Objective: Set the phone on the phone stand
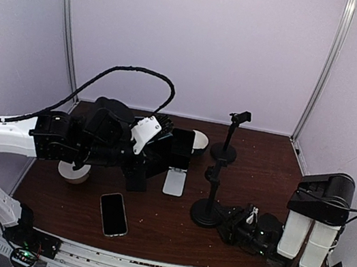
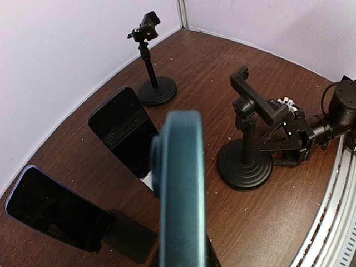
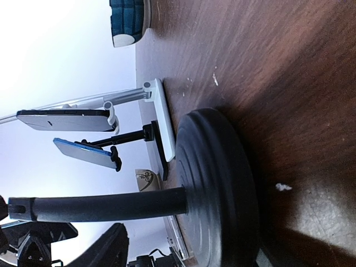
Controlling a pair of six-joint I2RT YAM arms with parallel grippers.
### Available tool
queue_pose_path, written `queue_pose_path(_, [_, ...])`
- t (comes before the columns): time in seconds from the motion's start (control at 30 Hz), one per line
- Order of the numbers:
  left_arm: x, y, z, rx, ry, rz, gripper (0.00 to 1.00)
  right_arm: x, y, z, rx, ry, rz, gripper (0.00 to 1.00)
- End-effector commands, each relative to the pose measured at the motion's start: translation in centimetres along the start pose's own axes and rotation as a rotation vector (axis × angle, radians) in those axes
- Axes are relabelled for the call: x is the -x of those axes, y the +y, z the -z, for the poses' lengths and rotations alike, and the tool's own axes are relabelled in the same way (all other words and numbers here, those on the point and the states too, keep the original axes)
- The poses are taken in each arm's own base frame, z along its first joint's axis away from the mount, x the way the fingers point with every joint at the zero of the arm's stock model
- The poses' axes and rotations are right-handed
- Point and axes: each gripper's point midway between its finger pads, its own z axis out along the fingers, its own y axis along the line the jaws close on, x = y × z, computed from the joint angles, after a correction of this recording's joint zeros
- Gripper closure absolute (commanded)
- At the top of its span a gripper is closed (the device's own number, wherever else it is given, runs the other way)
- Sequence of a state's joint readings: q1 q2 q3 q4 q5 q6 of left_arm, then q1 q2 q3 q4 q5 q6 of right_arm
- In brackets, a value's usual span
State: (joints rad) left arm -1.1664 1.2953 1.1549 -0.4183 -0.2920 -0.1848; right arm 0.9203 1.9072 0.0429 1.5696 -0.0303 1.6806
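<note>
A dark, wood-grained table (image 1: 146, 238) carries everything. At far left a pale paper cup (image 1: 75, 173) stands under the left arm, which reaches rightward across the table. The left gripper (image 1: 160, 130), white shell and black ribbed pads, has its jaws together. In its wrist view a smooth teal slab (image 2: 178, 189) with rounded edges stands edge-on in front of the lens; I cannot tell what it is or whether it is gripped.

The flat phone (image 1: 113, 213), a glossy black rectangle with a pale rim, lies face up on the near left-centre of the table, on no stand. Beyond it a matte black folding stand (image 1: 136, 180) props up a blue-edged phone (image 2: 53, 208). Just to its right a white folding stand (image 1: 175, 181) props up a black phone (image 1: 181, 144). Further right, at the far side, sits a round bowl (image 1: 199, 141), teal and quilted outside with a white rim.

Right of centre are two black pole stands on ridged disc bases, each topped by a clamp: the far clamp stand (image 1: 223, 152) and the near clamp stand (image 1: 206, 212). The right gripper (image 1: 236, 228) lies low, just beside the near one's base; I cannot tell how its jaws stand.
</note>
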Motion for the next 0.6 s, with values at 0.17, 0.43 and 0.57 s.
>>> queue_pose_path(0.17, [4.1,0.1,1.7,0.002,-0.134,0.026,1.0,0.1,-2.7,4.1,-0.104,-0.024,-0.001,0.14])
queue_pose_path(0.43, [4.3,0.3,2.3,0.005,-0.135,0.013,1.0,1.5,-2.4,6.4,-0.399,-0.086,0.259,0.0])
queue_pose_path(0.57, [4.5,0.1,2.0,0.0,-0.135,0.013,1.0,5.5,0.8,11.5,-0.354,-0.29,0.242,0.0])
